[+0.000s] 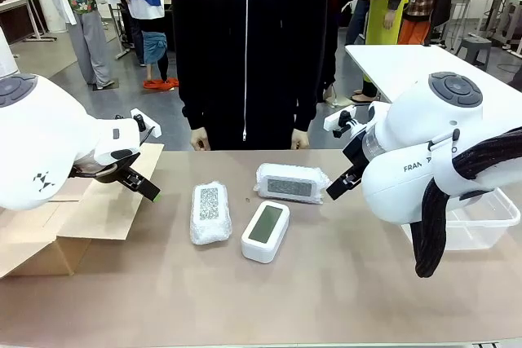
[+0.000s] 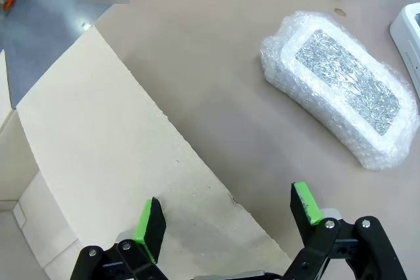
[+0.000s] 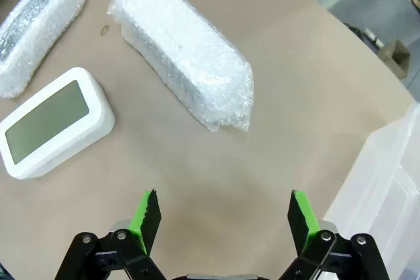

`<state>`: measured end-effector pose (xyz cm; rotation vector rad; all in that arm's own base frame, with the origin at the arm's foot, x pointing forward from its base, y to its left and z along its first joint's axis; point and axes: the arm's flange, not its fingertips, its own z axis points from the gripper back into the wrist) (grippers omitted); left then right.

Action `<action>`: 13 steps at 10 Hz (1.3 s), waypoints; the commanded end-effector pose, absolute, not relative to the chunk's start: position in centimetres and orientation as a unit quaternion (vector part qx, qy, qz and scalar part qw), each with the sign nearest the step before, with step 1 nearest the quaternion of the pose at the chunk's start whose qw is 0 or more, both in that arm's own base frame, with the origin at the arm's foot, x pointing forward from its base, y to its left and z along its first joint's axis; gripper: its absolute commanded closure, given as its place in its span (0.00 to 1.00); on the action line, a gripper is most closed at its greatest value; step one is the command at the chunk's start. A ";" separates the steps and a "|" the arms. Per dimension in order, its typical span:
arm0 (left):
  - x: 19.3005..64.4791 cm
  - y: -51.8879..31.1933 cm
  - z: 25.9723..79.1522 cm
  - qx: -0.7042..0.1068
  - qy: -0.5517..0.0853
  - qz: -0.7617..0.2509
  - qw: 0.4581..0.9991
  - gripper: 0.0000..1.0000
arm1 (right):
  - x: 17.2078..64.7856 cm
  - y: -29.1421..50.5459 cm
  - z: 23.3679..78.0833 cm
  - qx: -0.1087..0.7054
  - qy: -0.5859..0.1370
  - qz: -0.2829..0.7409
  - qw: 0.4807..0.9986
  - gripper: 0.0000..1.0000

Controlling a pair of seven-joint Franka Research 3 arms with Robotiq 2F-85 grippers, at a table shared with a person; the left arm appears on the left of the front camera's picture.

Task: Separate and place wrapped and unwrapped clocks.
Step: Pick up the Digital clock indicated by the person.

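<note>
Smooth plastic clock [image 3: 54, 122] (bare); matt cardboard [image 2: 98, 149]

Left arm [image 1: 41, 144] and right arm [image 1: 408, 160] hang low at either side, jaws spread wide, empty.

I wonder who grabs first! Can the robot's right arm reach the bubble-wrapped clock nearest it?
Probably yes. The right end effector hangs open near that wrapped clock, with only bare table between them; the plastic bin sits off to the side.

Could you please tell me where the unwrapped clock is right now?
In the front view the unwrapped clock lies near the middle of the table, just right of the left wrapped clock and nearer the robot than the far wrapped clock.
</note>
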<state>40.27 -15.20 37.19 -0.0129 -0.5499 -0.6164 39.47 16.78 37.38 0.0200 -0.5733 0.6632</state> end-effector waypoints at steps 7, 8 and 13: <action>40.3 -15.1 37.2 -0.007 -0.267 -0.298 0.916 0.00 | 39.5 16.8 37.4 0.010 -0.278 0.321 0.905 0.00; 40.3 -15.1 37.2 -0.007 -0.267 -0.298 0.916 0.00 | 39.5 16.8 37.4 0.010 -0.278 0.321 0.905 0.00; 40.3 -15.1 37.2 -0.007 -0.267 -0.298 0.916 0.00 | 39.5 16.8 37.4 0.010 -0.278 0.321 0.905 0.00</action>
